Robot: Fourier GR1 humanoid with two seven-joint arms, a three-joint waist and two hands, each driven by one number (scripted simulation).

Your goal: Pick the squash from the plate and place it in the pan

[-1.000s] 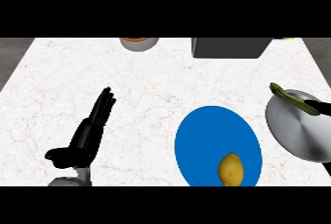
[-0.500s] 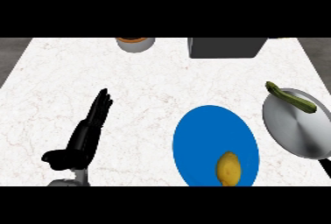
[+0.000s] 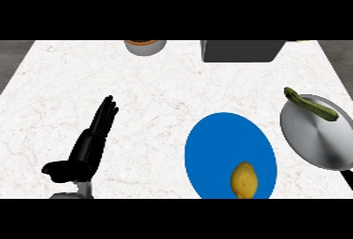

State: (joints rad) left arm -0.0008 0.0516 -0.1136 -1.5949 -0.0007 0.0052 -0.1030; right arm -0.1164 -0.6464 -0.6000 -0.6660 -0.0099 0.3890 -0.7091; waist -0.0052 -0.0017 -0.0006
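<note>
A long green squash (image 3: 310,103) lies across the far left rim of the silver pan (image 3: 318,137) at the right edge of the head view. The blue plate (image 3: 224,149) sits just left of the pan, and a yellow oval vegetable (image 3: 244,180) rests on its near part. My left hand (image 3: 89,145) is at the lower left, open with straight fingers pointing away over the counter, well apart from the plate. My right hand does not show.
At the far edge of the white marble counter (image 3: 158,88) stand a grey bowl (image 3: 144,46) and a dark grey box (image 3: 241,50). The pan's dark handle (image 3: 347,177) runs off toward the lower right.
A dark shape beside the green squash at the right edge one second ago is gone. The squash, pan, plate and left hand have stayed almost where they were.
</note>
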